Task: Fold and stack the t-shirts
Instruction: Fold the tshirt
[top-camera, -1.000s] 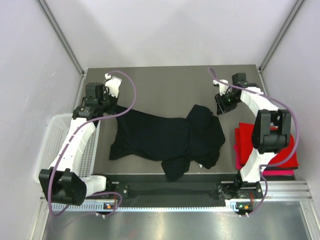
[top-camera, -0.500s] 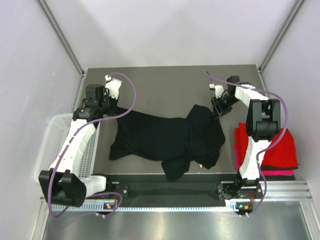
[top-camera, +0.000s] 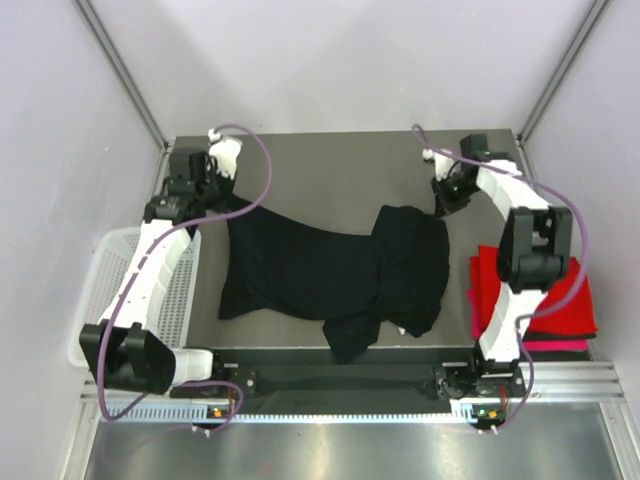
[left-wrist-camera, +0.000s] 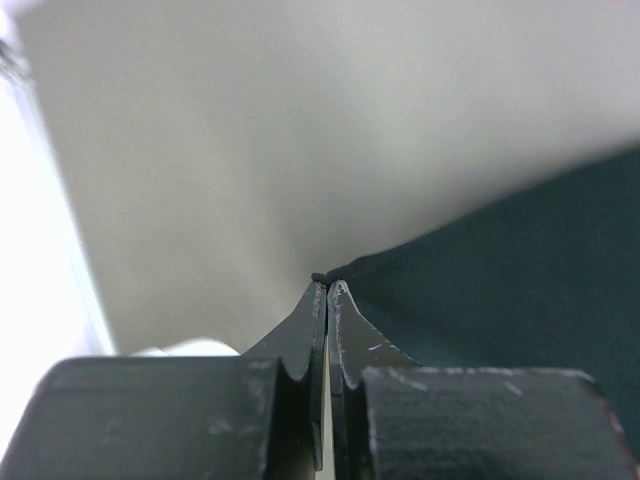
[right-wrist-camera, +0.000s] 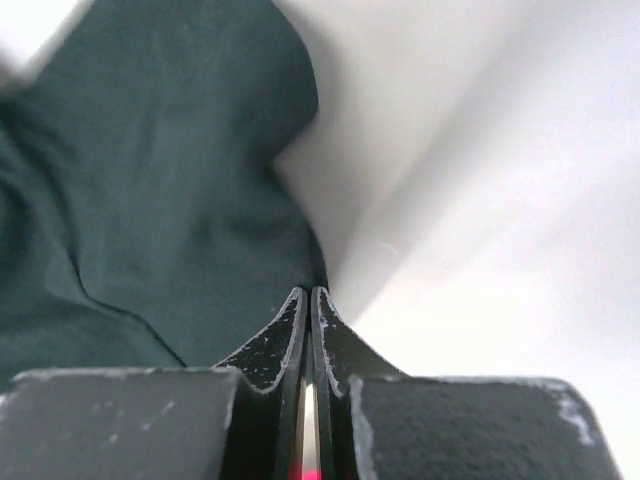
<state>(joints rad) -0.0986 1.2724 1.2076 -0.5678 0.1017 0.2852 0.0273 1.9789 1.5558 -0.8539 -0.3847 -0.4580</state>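
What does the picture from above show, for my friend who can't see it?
A big black t-shirt lies rumpled on a grey table, its two far corners pinched in the shut jaws of the left arm and right arm. Folded red and magenta shirts sit at the right edge; a white mesh basket sits at the left.

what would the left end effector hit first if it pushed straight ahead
The black t-shirt edge, pinched at the left end effector tips; past it, only a pale blurred surface, depth unclear.
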